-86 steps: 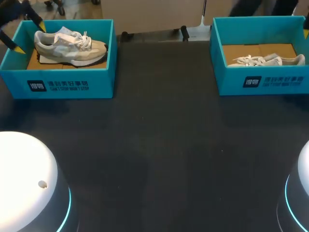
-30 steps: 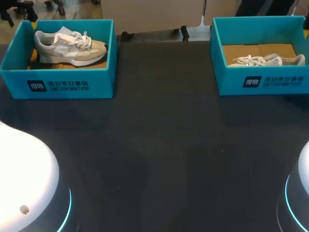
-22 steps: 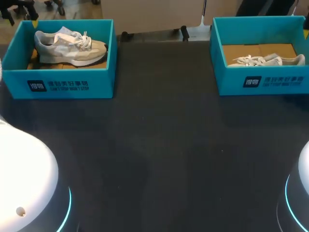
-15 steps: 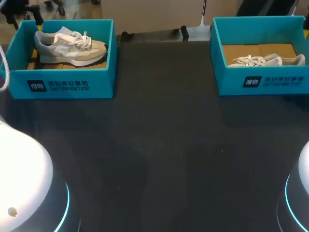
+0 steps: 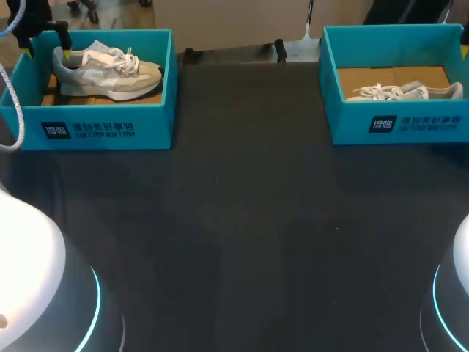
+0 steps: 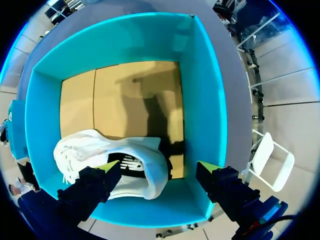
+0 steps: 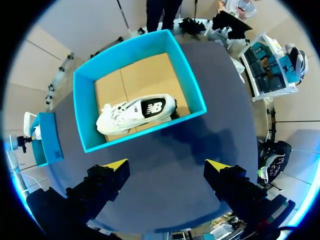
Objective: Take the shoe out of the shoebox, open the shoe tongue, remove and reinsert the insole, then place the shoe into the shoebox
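1. The left tool [image 6: 158, 166] hangs over the outer end of the left shoebox [image 5: 110, 128], with its two yellow-tipped fingers spread wide.
2. In the left wrist view, the heel end of the grey-and-white shoe [image 6: 90, 152] lies below and between the fingers. One yellow tip is above the shoe's side. The other is above the box's teal wall [image 6: 205, 100]. Neither finger presses on the shoe, so the left tool holds nothing.
3. In the head view, this shoe [image 5: 106, 70] stands on its sole inside the left shoebox at the far left of the tabletop [image 5: 242, 220]. Its toe points toward the middle of the tabletop and its heel toward the left tool [image 5: 44, 33]. Brown cardboard lines the box floor beneath it.
4. The right tool [image 7: 166, 164] is also wide open and empty. It hangs above the dark tabletop [image 7: 175, 150], with bare surface under its fingers.
5. Ahead of the right tool, apart from its fingers, sits the right shoebox [image 7: 84, 112]. The white shoe [image 7: 135, 112] lies inside it on the cardboard floor, near the wall that faces the tool.
6. In the head view, the right shoebox [image 5: 410, 125] stands at the far right of the tabletop, well apart from the left one. The white shoe [image 5: 407, 92] sits low behind its front wall.
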Robot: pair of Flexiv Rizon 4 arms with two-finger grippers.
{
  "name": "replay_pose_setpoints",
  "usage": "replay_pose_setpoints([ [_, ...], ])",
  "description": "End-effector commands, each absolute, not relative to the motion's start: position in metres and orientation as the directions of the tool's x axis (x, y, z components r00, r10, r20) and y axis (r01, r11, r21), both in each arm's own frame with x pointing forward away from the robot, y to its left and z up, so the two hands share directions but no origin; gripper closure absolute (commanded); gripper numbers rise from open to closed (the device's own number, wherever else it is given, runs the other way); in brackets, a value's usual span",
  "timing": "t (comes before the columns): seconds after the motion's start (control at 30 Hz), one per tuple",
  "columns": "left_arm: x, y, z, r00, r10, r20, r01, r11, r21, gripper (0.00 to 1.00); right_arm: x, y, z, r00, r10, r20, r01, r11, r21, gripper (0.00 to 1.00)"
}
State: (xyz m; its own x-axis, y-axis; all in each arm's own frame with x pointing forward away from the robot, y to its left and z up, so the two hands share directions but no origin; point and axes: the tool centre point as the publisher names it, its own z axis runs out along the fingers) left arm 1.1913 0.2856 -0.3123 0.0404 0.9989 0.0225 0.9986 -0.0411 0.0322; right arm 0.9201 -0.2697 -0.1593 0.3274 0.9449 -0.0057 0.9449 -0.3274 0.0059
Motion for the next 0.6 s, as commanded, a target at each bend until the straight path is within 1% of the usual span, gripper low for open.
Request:
replay_pose_setpoints([
  [0.03,1.2,0.283,-0.321,0.022,1.0,0.015,0.999,-0.023,0.033,0.0,0.92,-0.27,-0.159,0.328,0.945,-0.006,0.945,-0.328,0.007,0.0],
  [0.33,1.208,0.28,-0.332,-0.005,1.0,0.022,1.0,0.004,0.021,0.0,0.92,-0.27,-0.159,0.328,0.945,-0.006,0.945,-0.328,0.007,0.0],
  [0.4,1.211,0.28,-0.335,-0.011,1.0,0.022,1.0,0.011,0.019,0.04,0.92,-0.27,-0.159,0.328,0.945,-0.006,0.945,-0.328,0.007,0.0],
  [0.5,1.213,0.281,-0.339,-0.021,0.999,0.032,1.0,0.02,0.013,0.0,0.92,-0.27,-0.159,0.328,0.945,-0.006,0.945,-0.328,0.007,0.0],
  [0.6,1.216,0.282,-0.343,-0.03,0.999,0.038,1.0,0.03,0.002,0.0,0.92,-0.27,-0.159,0.328,0.945,-0.006,0.945,-0.328,0.007,0.0],
])
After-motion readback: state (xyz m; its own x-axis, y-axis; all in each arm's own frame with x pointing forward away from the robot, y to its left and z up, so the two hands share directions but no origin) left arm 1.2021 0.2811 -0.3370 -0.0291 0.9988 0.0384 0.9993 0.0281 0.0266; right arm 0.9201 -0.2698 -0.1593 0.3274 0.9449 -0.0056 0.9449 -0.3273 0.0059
